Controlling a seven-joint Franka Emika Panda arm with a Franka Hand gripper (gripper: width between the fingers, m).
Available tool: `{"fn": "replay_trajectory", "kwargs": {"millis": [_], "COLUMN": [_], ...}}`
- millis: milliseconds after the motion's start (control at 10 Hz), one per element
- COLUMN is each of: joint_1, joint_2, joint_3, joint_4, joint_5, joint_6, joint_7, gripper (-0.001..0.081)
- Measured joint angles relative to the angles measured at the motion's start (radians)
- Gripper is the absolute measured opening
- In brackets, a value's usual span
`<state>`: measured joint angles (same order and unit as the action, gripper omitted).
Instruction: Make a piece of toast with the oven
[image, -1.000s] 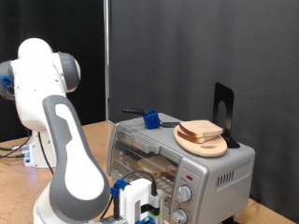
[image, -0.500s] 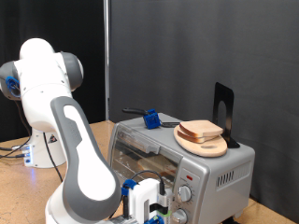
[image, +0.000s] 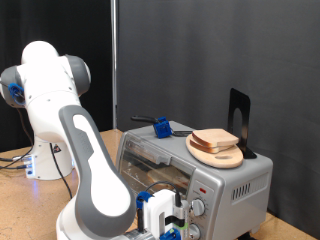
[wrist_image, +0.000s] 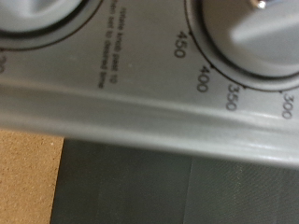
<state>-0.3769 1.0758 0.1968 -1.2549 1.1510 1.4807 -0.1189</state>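
So the arm's white base sits at the exterior view's left, elbow bent low in front. Its gripper hangs right up against the oven by the knobs; can't tell if it's open or closed. On top: a blue thing, then two stacked slices of bread on a round board, with a black stand behind. Wrist view shows a dial and its temperature numbers.
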Motion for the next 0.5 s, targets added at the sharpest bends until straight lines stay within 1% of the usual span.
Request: {"fn": "replay_trajectory", "kwargs": {"millis": [500], "joint_1": [-0.003], "joint_2": [0.0], "joint_3": [0.003], "joint_4": [-0.017], "joint_5": [0.026], "joint_6": [-0.002], "joint_7": [-0.002], "gripper": [0.0682]}}
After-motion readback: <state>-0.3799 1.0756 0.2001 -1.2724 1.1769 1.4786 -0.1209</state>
